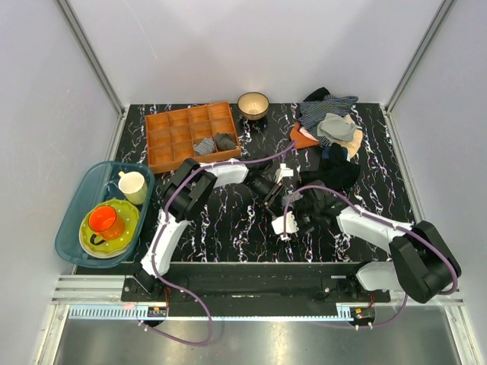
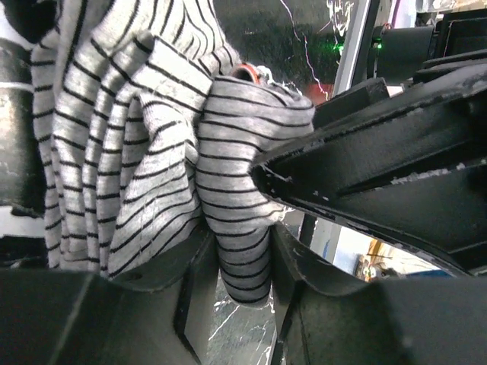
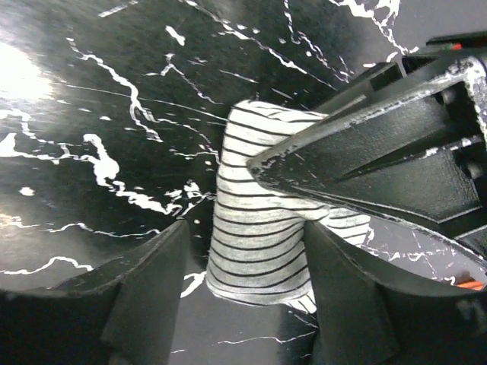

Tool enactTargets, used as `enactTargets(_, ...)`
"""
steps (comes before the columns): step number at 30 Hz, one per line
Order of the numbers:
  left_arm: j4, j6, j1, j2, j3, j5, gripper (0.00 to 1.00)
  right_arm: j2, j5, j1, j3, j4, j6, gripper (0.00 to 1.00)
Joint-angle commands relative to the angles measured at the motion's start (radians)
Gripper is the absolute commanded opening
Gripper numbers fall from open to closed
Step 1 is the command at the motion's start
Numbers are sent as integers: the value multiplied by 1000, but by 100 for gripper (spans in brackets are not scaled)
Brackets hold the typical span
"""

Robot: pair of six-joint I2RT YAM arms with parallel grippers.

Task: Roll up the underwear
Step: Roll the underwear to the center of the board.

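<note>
Just black white-veined tabletop (image 1: 236, 228) under underwear (image 3: 259, 236), grey walls (image 1: 266, 46)

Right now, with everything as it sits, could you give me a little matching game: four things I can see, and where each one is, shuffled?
Things:
1. striped underwear
2. divided orange tray
3. gold bowl
4. orange cup

Places:
A. at the back, in the middle
B. inside the blue tub on the left
C. pinched by the left pincer, with the right pincer open around it
D. at the back left

Pairs: 1-C, 2-D, 3-A, 4-B
</note>
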Motion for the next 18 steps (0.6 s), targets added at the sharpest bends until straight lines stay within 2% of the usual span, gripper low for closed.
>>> enactTargets(1, 58, -24, -1, -47, -118, -258, 39, 69, 144, 3, -14, 30, 40, 61)
enactTargets(2, 95, -41, 11, -81, -141, -280, 46, 78, 152, 3, -8, 22, 60, 57)
enactTargets(5, 314, -130, 51, -251, -305, -337, 59, 115, 170, 3, 23, -29, 113, 41)
enactTargets(6, 439, -148, 62, -299, -353, -351, 61, 122, 164, 2, 32, -41, 126, 37)
enactTargets(8, 553, -185, 92, -434, -500, -383, 62, 147, 145, 0, 61, -89, 164, 31)
enactTargets(9, 642, -185, 98, -477, -541, -402, 63, 155, 106, -1, 78, -115, 176, 30)
enactTargets(12, 772, -129, 103, -621, -713, -454, 64, 210, -14, -23, 186, -275, 227, 28)
enactTargets(13, 813, -103, 102, -685, -758, -463, 65, 249, -49, -33, 258, -375, 239, 27)
enactTargets(14, 857, -90, 99, -715, -857, -469, 65, 271, -82, -55, 294, -427, 248, 27)
enactTargets(15, 956, -75, 94, -745, -906, -471, 66, 294, -139, -67, 328, -473, 250, 27)
enactTargets(18, 1130, 20, 40, -842, -1075, -475, 67, 395, -254, -119, 466, -660, 247, 27)
